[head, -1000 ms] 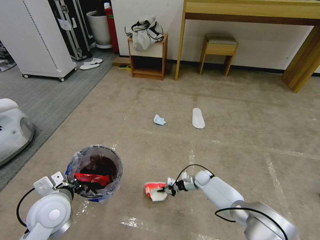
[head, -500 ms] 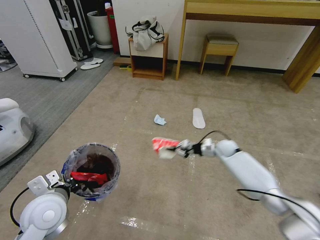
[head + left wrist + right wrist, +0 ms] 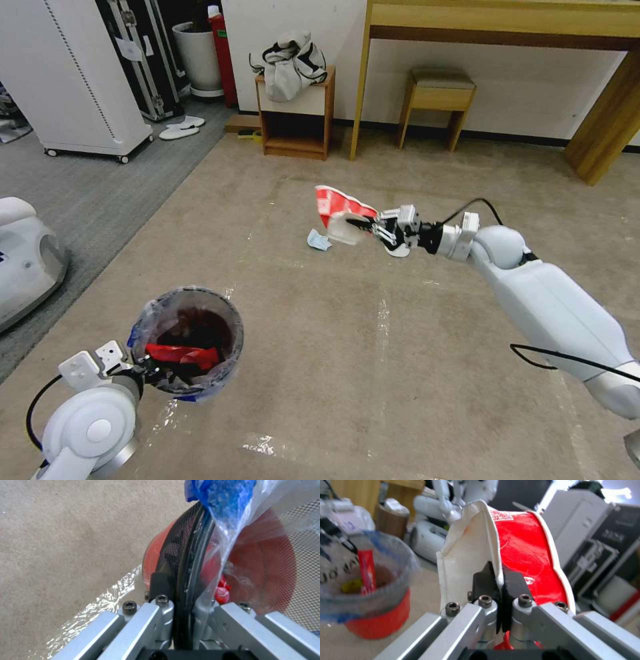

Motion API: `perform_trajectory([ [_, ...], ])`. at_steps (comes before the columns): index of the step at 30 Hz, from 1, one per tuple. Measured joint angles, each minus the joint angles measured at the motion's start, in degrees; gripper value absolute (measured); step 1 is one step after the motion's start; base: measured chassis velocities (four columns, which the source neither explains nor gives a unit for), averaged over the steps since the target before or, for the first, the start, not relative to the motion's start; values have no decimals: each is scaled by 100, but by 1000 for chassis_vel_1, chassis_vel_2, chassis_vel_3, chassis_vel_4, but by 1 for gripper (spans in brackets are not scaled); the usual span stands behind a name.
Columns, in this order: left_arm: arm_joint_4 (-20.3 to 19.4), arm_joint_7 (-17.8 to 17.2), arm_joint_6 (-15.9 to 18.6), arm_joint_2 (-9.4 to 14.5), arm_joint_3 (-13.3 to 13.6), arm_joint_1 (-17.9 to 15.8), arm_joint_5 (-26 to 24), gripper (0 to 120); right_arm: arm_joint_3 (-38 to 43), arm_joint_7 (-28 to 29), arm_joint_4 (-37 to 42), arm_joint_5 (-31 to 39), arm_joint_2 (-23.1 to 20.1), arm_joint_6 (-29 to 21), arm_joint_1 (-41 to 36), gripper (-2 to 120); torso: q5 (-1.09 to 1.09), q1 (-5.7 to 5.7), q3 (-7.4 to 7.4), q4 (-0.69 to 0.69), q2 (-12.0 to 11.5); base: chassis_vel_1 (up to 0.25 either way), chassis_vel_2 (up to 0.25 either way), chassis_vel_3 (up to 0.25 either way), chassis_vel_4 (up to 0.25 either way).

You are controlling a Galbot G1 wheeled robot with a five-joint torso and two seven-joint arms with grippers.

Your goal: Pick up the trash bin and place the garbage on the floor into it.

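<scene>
Since a second ago my right pincer point(image 3: 370, 229) has lifted the red-and-white carton point(image 3: 340, 212) off the floor point(image 3: 413, 373). Nearest, my left pincer point(image 3: 148, 369) stays clamped on the trash bin point(image 3: 188, 341) rim. Next: swing the pinched carton over the bin; the face mask point(image 3: 319, 240) remains beyond.

You see the round red plastic trash bin point(image 3: 187, 343) with bluish liner upright; the red-and-white paper carton point(image 3: 340, 210) hangs above beige carpet point(image 3: 333, 347).

The carton point(image 3: 340, 212) is red outside and white inside, with white edging. The trash bin point(image 3: 376, 620) is red under a translucent bluish liner point(image 3: 143, 327). Beige carpet point(image 3: 400, 373) carries faded white tape lines; a light blue face mask point(image 3: 319, 240) lies there.
</scene>
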Motion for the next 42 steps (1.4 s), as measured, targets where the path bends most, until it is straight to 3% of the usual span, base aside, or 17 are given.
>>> perform_trajectory([
  [9, 133, 94, -73, -27, 168, -143, -102, 1, -416, 104, 545, -76, 264, -145, 162, 0, 0, 0, 0, 0, 0, 0, 0, 0, 0],
  [22, 233, 58, -73, -44, 350, -259, -114, 1, -1368, 66, 659, -260, 646, -169, 574, 0, -1, 0, 0, 0, 0, 0, 0, 0, 0],
  [42, 290, 42, -65, -76, 498, -388, -79, 1, -2684, -141, -122, -681, 1733, -16, 846, 0, 0, 0, 1, 0, 0, 0, 0, 0, 0],
])
